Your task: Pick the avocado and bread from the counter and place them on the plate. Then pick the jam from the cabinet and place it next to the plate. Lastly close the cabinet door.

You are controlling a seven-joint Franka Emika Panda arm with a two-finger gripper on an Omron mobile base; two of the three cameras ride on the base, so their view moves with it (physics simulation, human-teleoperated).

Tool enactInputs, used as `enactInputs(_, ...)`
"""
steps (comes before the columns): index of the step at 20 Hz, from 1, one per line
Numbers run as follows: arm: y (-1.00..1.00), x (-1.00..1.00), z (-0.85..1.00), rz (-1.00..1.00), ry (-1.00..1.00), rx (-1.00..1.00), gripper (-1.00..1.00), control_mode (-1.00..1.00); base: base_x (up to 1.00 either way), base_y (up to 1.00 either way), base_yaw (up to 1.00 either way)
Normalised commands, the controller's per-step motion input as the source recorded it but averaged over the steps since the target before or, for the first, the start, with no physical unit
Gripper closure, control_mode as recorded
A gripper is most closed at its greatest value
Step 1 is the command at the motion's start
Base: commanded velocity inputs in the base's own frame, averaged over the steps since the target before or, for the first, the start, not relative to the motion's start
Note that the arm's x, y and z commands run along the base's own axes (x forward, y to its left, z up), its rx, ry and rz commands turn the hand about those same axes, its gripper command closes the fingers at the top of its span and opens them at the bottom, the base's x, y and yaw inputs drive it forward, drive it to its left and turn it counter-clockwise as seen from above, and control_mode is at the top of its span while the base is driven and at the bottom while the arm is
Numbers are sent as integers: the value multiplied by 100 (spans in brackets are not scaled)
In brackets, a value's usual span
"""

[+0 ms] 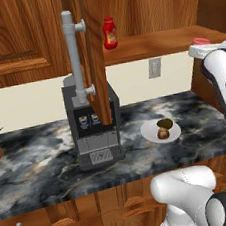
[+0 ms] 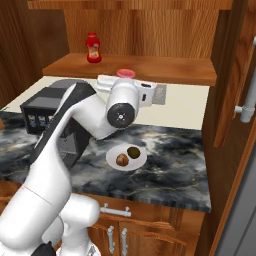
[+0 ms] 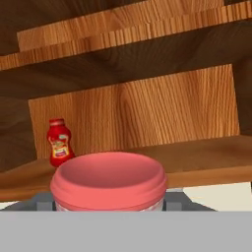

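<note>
At the centre of the right base view, the dark olive-green oval avocado [image 2: 133,151] and brown rounded bread [image 2: 122,160] are lying on the flat round white plate [image 2: 114,152]; the squat pink-red jam jar [image 3: 108,181] is being held in the tool [image 2: 125,75] at the shelf edge, with placing and door-closing judged remaining.

The white plate [image 1: 174,134] sits on the dark marble counter [image 1: 35,160], right of the coffee machine [image 1: 94,130], with the avocado [image 1: 165,124] and the bread [image 1: 162,134] touching on it. The open cabinet door [image 1: 94,47] hangs before the machine. 1 red bottle [image 1: 109,33] stands on the cabinet [image 1: 176,38] shelf. At the right edge, the jam [image 1: 201,41] shows above the white arm [image 1: 224,82].
</note>
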Motion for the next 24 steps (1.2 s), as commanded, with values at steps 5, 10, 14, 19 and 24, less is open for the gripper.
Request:
enactInputs(5, 3, -15, -32, 3, 19, 0, 100, -100, 0, 0, 0)
enactInputs(10, 0, 0, -46, 6, 24, 0, 100, -100, 0, 0, 0)
enactInputs(14, -1, 0, -59, 4, 19, 0, 100, -100, 0, 0, 0)
enactInputs(19, -10, 0, -64, 3, 5, 0, 100, -100, 0, 0, 0)
enactInputs(24, -7, 0, -62, 4, 2, 0, 100, -100, 0, 0, 0)
